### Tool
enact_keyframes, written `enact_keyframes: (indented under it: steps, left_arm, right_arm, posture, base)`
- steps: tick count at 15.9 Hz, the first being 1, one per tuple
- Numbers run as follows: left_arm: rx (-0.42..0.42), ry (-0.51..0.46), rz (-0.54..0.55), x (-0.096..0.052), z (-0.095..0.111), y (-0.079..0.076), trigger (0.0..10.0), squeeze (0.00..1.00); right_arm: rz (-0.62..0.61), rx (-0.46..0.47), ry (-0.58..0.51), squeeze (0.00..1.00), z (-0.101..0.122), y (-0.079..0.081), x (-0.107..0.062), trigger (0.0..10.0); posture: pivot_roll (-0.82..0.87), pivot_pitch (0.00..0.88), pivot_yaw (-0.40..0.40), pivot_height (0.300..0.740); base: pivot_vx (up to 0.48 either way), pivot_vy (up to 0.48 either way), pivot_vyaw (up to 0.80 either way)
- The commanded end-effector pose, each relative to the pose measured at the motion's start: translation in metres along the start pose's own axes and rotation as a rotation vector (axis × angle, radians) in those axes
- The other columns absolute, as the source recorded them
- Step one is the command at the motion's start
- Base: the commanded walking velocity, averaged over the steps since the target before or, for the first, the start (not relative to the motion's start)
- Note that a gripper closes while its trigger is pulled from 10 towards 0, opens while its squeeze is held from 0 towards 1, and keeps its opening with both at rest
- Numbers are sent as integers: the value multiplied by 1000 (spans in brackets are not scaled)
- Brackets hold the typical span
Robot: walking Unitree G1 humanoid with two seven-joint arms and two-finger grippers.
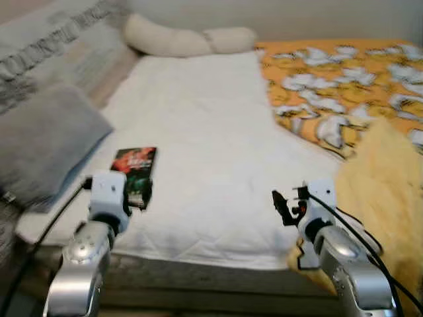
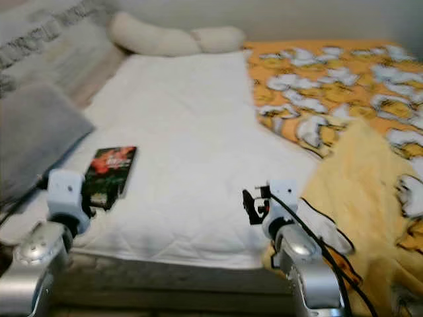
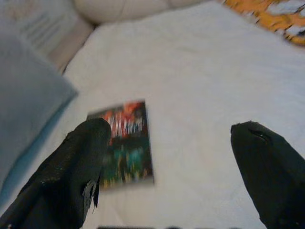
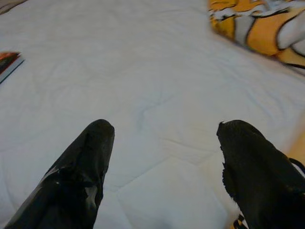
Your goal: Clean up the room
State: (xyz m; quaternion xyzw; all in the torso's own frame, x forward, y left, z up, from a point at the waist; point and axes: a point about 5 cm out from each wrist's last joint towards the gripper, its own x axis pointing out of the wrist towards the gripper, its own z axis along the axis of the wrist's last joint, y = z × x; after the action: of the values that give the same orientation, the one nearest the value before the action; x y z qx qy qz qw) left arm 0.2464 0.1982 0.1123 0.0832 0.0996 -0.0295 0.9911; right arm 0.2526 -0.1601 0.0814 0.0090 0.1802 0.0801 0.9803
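- Book (image 1: 135, 173) with a dark red-and-green cover: flat on the white quilted mattress cover (image 1: 198, 152), near the front left corner of the bed, not yet picked up.
- Left gripper (image 3: 169, 167): over the front edge of the bed, just short of the book, fingers spread wide and empty; one black finger (image 3: 71, 171) overlaps the book's near corner in the wrist view, though contact cannot be judged from the blur.
- Right gripper (image 4: 164, 162): above bare white quilt near the front right of the bed, fingers spread apart, pinching nothing.
- Yellow fleece blanket (image 1: 383, 191): bunched in a heap at the front right, spilling over the bed's edge, unfolded.
- Grey pillow (image 1: 43, 139): askew at the left edge, partly hanging off the mattress, close beside the book.
- Orange duck-print duvet (image 1: 344, 86): pushed over to the right half, rumpled, not spread across the bed.
- Long cream bolster (image 1: 185, 39): along the far end by the wall, roughly in place.
- Judged from all this: tidying barely begun; book likely the step in hand, then blanket to fold, duvet to straighten, pillow to set back.
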Motion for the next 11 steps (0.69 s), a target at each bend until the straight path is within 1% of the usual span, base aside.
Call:
enact_keyframes:
  steps: [1, 4, 5, 6, 7, 8, 9, 11]
  left_arm:
    - [22, 8, 21, -1, 0, 5, 10000, 1000]
    - [5, 12, 31, 0, 0, 6, 10000, 1000]
    - [-34, 16, 33, 0, 0, 6, 10000, 1000]
    - [-41, 32, 36, 0, -1, 6, 10000, 1000]
    - [-32, 24, 32, 0, 0, 6, 10000, 1000]
    - [22, 22, 46, -1, 1, 7, 10000, 1000]
    - [8, 12, 49, -1, 1, 8, 10000, 1000]
    - [0, 12, 53, -1, 1, 8, 10000, 1000]
  right_arm:
    - [20, -4, -5, 0, 3, 7, 2, 10000]
    - [17, -4, -1, 0, 4, 6, 2, 10000]
    - [17, -6, 2, 0, 4, 5, 2, 10000]
    - [17, -7, 4, 0, 4, 5, 1, 10000]
    - [20, -12, 6, 0, 4, 5, 1, 10000]
    - [22, -18, 8, 0, 4, 5, 1, 10000]
    - [24, -19, 7, 0, 5, 5, 1, 10000]
    - [32, -22, 3, 0, 5, 6, 0, 10000]
  posture:
    - [-4, 0, 22, 740]
    - [-6, 0, 20, 740]
    - [-5, 0, 17, 740]
    - [-5, 0, 16, 740]
    - [-6, 0, 13, 740]
    - [-5, 0, 11, 740]
    - [-4, 0, 7, 740]
    - [-4, 0, 7, 740]
  base:
    - [0, -480, -800]
    - [0, -480, -800]
    - [0, 0, -800]
    - [0, 480, -800]
    - [0, 480, -800]
    - [0, 315, -800]
    - [0, -480, -700]
    - [0, -480, 0]
